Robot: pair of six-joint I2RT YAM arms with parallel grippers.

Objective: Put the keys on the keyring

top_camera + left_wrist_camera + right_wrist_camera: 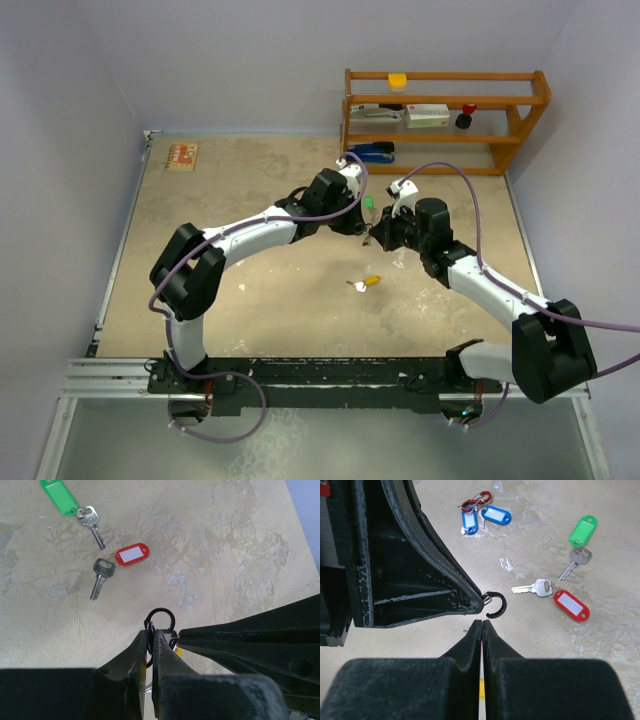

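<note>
My left gripper [151, 632] is shut on the black hook-shaped keyring [160, 610], whose open end [503, 605] sticks out past the fingertips. The right gripper [482, 622] is shut, its tips just below the hook and nearly touching the left fingers [420, 580]. A thin wire shows at its tips and a yellow sliver behind them; I cannot tell if anything is held. On the table lie a green-tagged key [60, 497], a red-tagged key [132, 554], two blue-tagged keys [495, 514] and a yellow-tagged key [368, 282].
A red figure-8 clip [477, 499] lies by the blue tags. A wooden shelf [445, 120] with small items stands at the back right. A small orange card [182, 155] sits at the back left. Walls close in both sides.
</note>
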